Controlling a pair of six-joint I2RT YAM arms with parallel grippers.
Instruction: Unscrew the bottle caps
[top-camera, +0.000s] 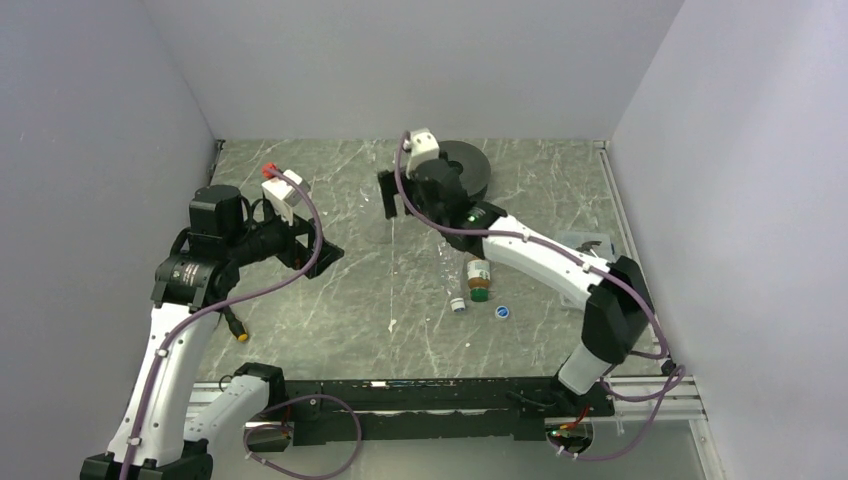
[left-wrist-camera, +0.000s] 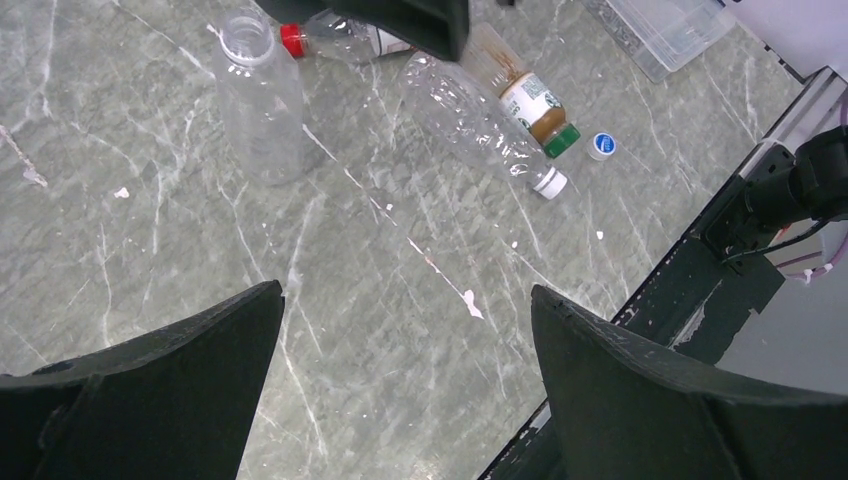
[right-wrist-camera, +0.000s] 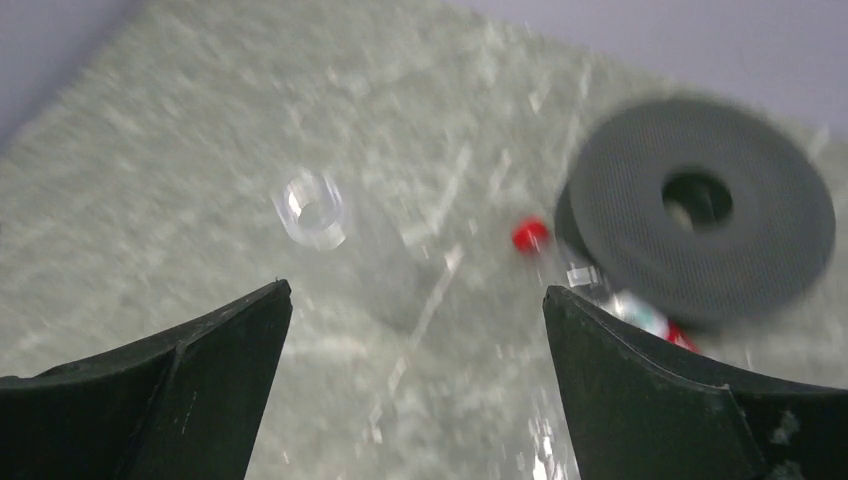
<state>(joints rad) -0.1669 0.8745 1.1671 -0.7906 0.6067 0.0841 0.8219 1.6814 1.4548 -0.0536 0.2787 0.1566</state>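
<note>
Blur softens uncapped clear bottle (right-wrist-camera: 345, 250) and red-capped bottle (right-wrist-camera: 575, 272).

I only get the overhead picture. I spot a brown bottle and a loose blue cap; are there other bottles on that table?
Observer: Yes. The left wrist camera shows a clear bottle standing upright, no cap on it.
Operator: Any more?
Observer: A second clear bottle lies on its side beside the brown bottle, white cap on.
Operator: That's all?
Observer: No, a red-capped bottle lies beside the black roll.
</note>
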